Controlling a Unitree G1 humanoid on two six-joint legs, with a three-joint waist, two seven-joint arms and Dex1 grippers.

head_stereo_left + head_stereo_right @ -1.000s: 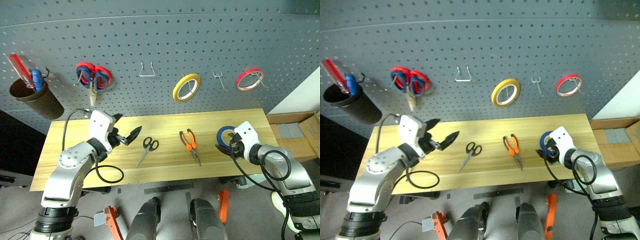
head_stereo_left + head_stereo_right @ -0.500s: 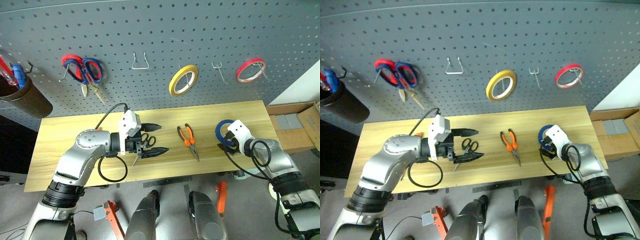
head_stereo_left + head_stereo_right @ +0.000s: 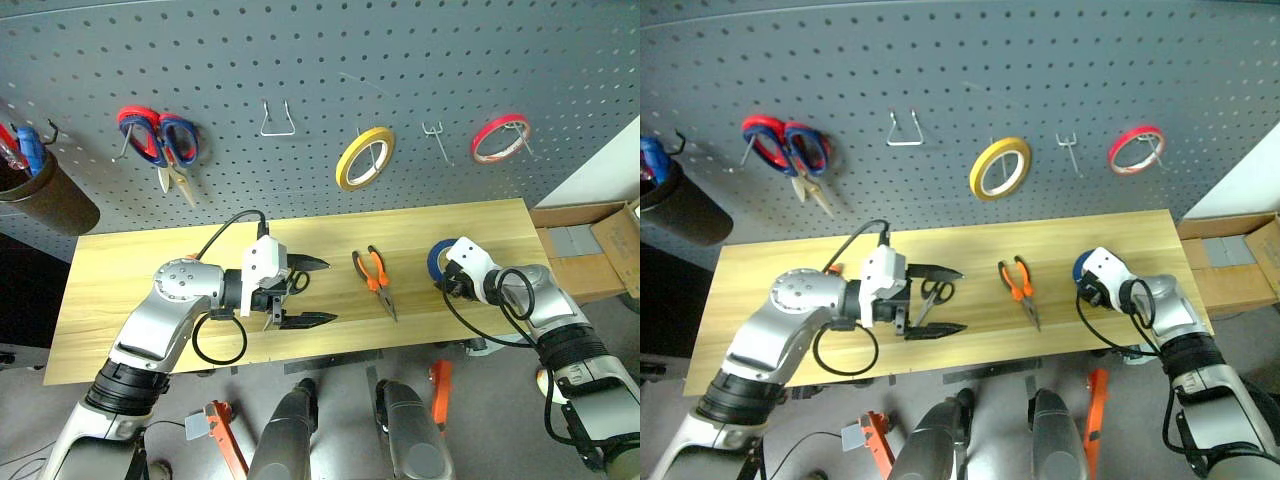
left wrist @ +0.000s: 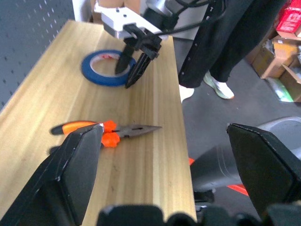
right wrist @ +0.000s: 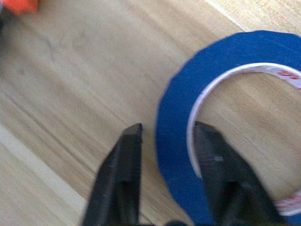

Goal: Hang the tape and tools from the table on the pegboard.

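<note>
A: Lighting's pretty even and bright from above, soft shadows under the hanging yellow tape ring [image 3: 366, 158] on the dark grey pegboard [image 3: 300, 60].

B: Yeah, but head views bow at the edges, and the blue tape ring [image 5: 225, 117] close-up is blurry.

Left of table [image 3: 110, 290]: I see bare wood, free to cross.
Middle: pliers [image 3: 375, 280] and scissors [image 3: 930, 298] lie in my way.
Pegboard [image 3: 320, 60]: wire hook [image 3: 277, 118] free.

Right gripper [image 4: 132, 71] straddling blue tape [image 4: 104, 66] rim (pliers [image 4: 109, 133] nearby).
</note>
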